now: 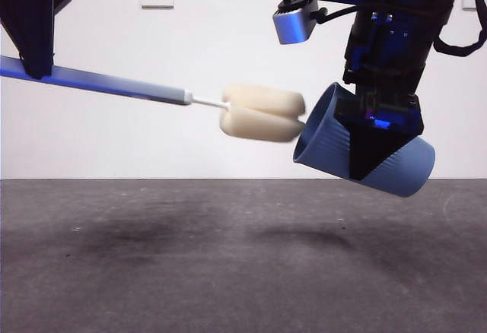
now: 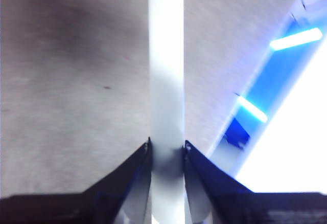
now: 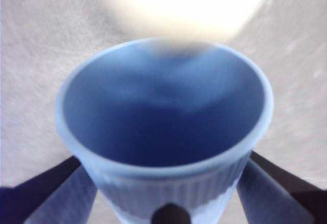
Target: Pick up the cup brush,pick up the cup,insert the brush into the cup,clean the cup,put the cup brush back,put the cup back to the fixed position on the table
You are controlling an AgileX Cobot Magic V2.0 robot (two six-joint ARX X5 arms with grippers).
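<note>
Jaws of the left gripper (image 2: pixel 167 150) clamp the flat grey handle of the cup brush (image 1: pixel 262 112), which runs nearly level above the table (image 1: pixel 152 272). Its rounded, cream-yellow sponge head, soft and lobed, sits at the mouth of the cup (image 1: pixel 365 150), touching or just short of the rim. The right gripper (image 3: pixel 168 203) grips the cup by its ribbed wall, one jaw on each side, holding it clear of the table with its mouth tilted toward the sponge. The cup is blue plastic, finely ribbed, smooth-rimmed and tapered.
</note>
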